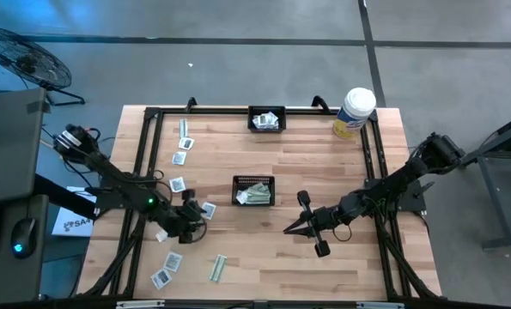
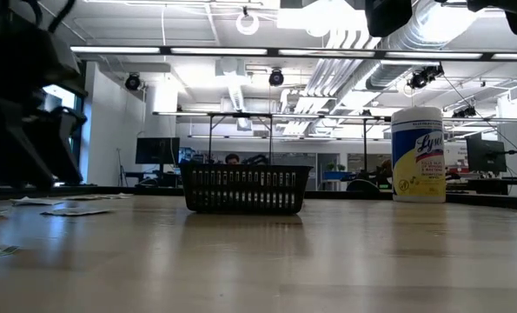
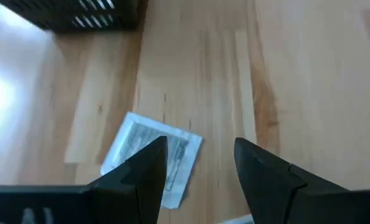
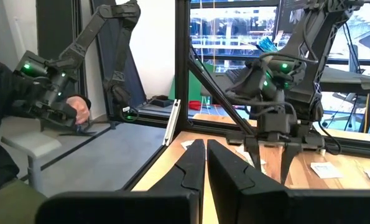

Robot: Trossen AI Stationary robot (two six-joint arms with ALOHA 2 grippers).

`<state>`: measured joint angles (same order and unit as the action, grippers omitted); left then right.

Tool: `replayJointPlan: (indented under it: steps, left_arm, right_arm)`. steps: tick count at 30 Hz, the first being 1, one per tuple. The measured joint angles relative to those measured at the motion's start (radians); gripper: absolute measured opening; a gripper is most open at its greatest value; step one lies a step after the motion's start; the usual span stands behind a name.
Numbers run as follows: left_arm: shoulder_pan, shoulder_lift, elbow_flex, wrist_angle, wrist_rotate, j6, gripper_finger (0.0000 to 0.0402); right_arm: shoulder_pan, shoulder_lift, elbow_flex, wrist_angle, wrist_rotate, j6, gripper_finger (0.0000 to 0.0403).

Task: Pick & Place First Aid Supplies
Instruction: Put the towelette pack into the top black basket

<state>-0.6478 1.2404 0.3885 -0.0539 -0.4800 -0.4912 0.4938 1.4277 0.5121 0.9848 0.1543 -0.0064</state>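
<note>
Several small packets lie flat on the table's left half: white squares [image 1: 177, 183] and pale green strips [image 1: 218, 268]. My left gripper [image 1: 193, 220] is open and points down at one white square packet [image 1: 208, 209]. In the left wrist view this packet [image 3: 135, 143] lies flat on the wood, partly covered by one finger [image 3: 148, 168], while the other finger stands beside it over bare wood. My right gripper [image 1: 287, 229] is shut, holds nothing, and hovers right of the table's middle.
A black basket [image 1: 253, 190] with packets in it stands at the table's middle, and another [image 1: 265, 118] at the far edge. A white-and-yellow canister [image 1: 355, 112] stands at the far right corner. Bare wood lies between the grippers. Beyond the table a person's hand [image 4: 79, 112] shows.
</note>
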Motion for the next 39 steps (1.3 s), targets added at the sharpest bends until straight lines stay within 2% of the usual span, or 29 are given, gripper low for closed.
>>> replayJointPlan:
  steps: [5, 10, 16, 23, 27, 34, 39]
  left_arm:
    - [0.058, 0.050, 0.000, 0.003, 0.034, 0.016, 0.0172]
    - [0.074, 0.085, 0.000, 0.045, 0.088, 0.018, 0.0126]
    - [0.078, 0.148, 0.005, 0.067, 0.057, 0.009, 0.0068]
    - [0.084, 0.240, 0.006, 0.128, 0.022, -0.020, 0.0038]
    - [0.084, 0.274, 0.007, 0.144, 0.012, -0.066, 0.0007]
    - [0.086, 0.230, 0.034, 0.111, 0.032, -0.091, 0.0002]
    - [0.104, 0.106, 0.145, -0.067, 0.031, -0.027, 0.0001]
  right_arm:
    - [0.000, 0.000, 0.000, 0.000, 0.000, -0.002, 0.0012]
    - [0.000, 0.000, 0.000, -0.004, 0.000, -0.002, 0.0012]
    - [0.000, 0.000, 0.000, -0.012, 0.000, -0.002, 0.0012]
    - [0.000, 0.000, 0.000, -0.016, -0.006, -0.002, 0.0012]
    - [0.000, 0.000, 0.000, -0.016, -0.007, -0.002, 0.0012]
    - [0.000, 0.000, 0.000, -0.016, -0.007, 0.010, 0.0012]
    - [0.002, 0.000, 0.000, -0.025, -0.005, 0.032, 0.0012]
